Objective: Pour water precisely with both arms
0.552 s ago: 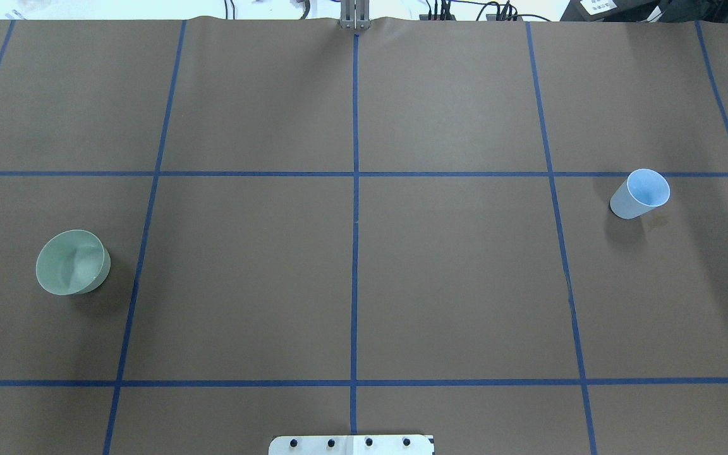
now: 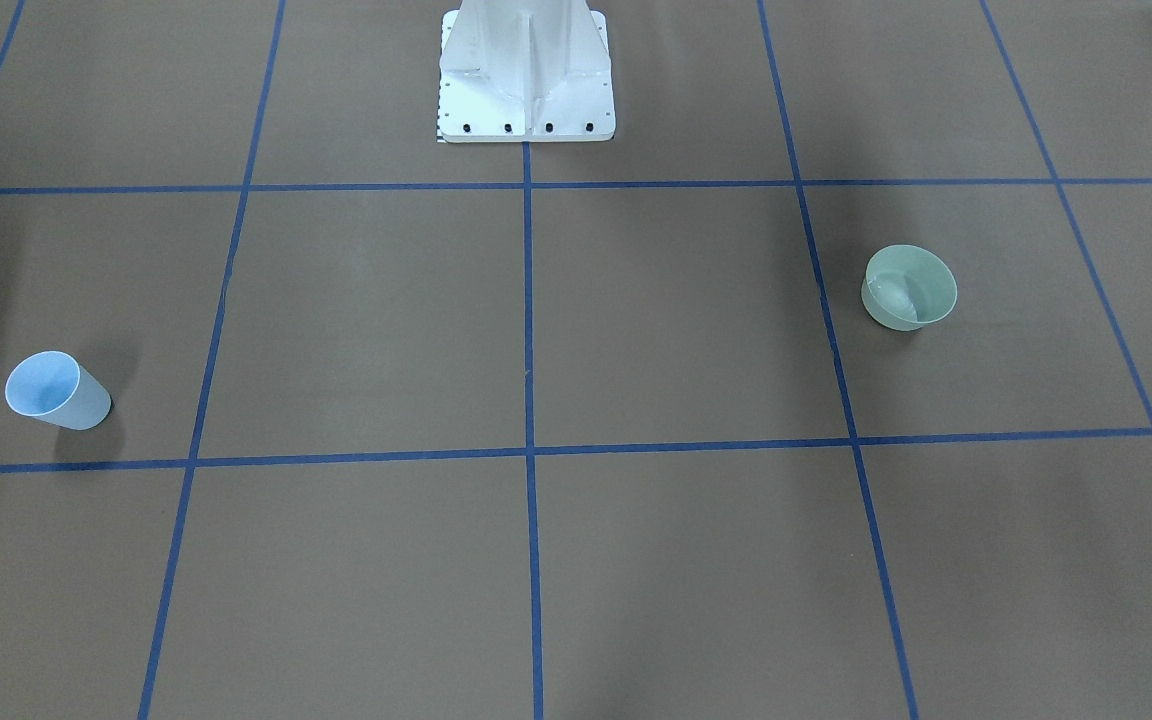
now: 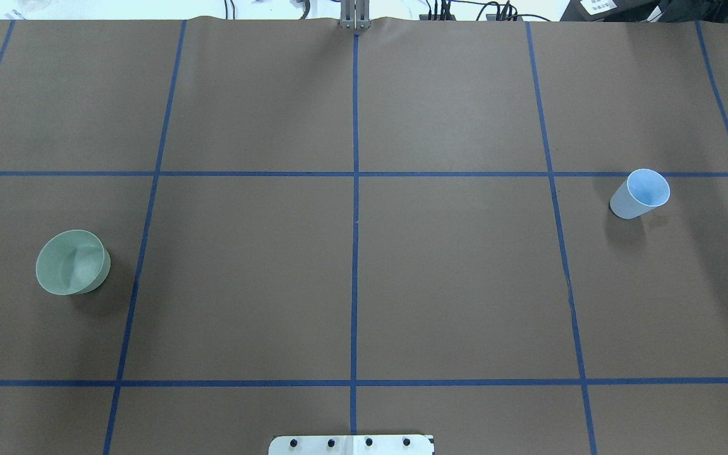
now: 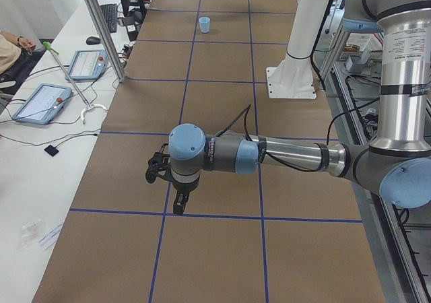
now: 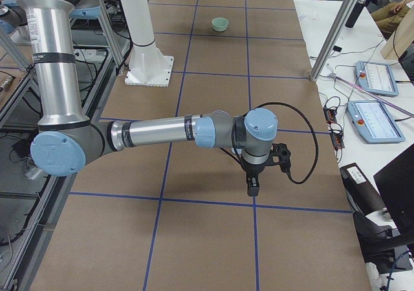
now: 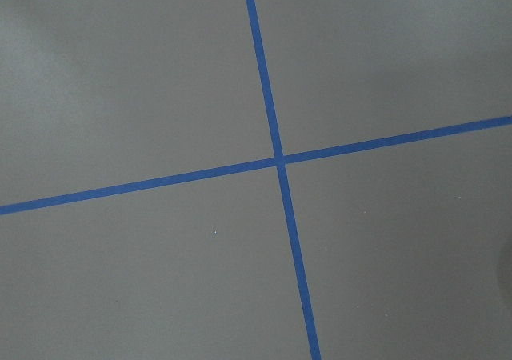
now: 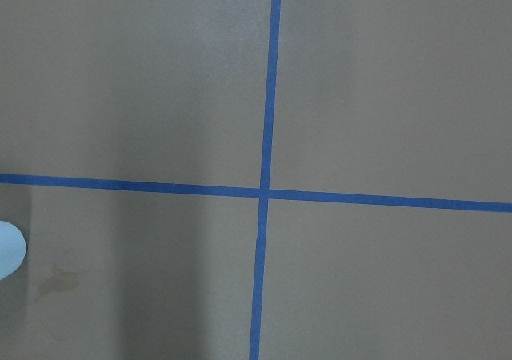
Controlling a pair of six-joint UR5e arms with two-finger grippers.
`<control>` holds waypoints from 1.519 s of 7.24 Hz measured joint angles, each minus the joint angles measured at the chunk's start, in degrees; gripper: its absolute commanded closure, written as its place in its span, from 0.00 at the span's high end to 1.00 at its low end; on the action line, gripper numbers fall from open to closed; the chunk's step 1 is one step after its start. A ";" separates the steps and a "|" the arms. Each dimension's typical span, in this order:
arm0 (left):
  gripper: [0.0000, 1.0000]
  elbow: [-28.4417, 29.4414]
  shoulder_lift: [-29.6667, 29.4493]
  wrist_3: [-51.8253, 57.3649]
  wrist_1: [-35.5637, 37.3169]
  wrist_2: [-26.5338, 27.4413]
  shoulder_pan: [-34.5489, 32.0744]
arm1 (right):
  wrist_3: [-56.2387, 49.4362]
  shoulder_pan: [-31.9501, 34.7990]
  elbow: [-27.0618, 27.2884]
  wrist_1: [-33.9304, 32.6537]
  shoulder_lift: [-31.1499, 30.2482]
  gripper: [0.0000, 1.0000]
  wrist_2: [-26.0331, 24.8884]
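A pale green bowl [image 3: 72,262] stands on the table's left part; it also shows in the front view [image 2: 909,288] and far off in the right side view [image 5: 220,24]. A light blue cup [image 3: 641,193] stands upright on the right part, also in the front view [image 2: 56,390] and the left side view [image 4: 205,24]. My left arm [image 4: 289,156] reaches out over the table, its gripper [image 4: 178,205] pointing down. My right arm [image 5: 162,132] does the same, gripper [image 5: 253,186] pointing down. I cannot tell whether either gripper is open or shut. Neither gripper shows in the overhead or front views.
The brown table cover [image 3: 452,272] carries a grid of blue tape lines. The white bolted pedestal [image 2: 526,75] stands at the robot's edge. Tablets and cables lie on side benches [image 4: 40,104]. A faint stain [image 7: 56,278] marks the cover next to the cup's rim [image 7: 8,248].
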 measured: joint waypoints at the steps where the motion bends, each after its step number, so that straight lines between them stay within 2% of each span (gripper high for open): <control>1: 1.00 -0.19 -0.01 0.01 -0.08 0.05 0.00 | 0.02 -0.06 0.92 0.01 0.09 1.00 0.04; 5: 1.00 -1.85 -0.22 -0.14 -4.18 -0.07 0.33 | 0.13 -0.13 3.66 -0.06 -0.14 1.00 0.86; 7: 1.00 -1.80 -1.10 -4.31 -5.04 -2.87 1.81 | 0.07 -0.13 3.38 -0.09 -0.18 1.00 2.21; 9: 1.00 -1.84 -1.91 -11.06 -11.07 -4.72 6.33 | 0.12 -0.16 3.27 -0.13 -0.19 1.00 2.80; 11: 0.99 -2.26 -2.11 -23.41 -18.75 -3.85 13.78 | 0.09 -0.20 3.22 -0.13 -0.19 1.00 3.49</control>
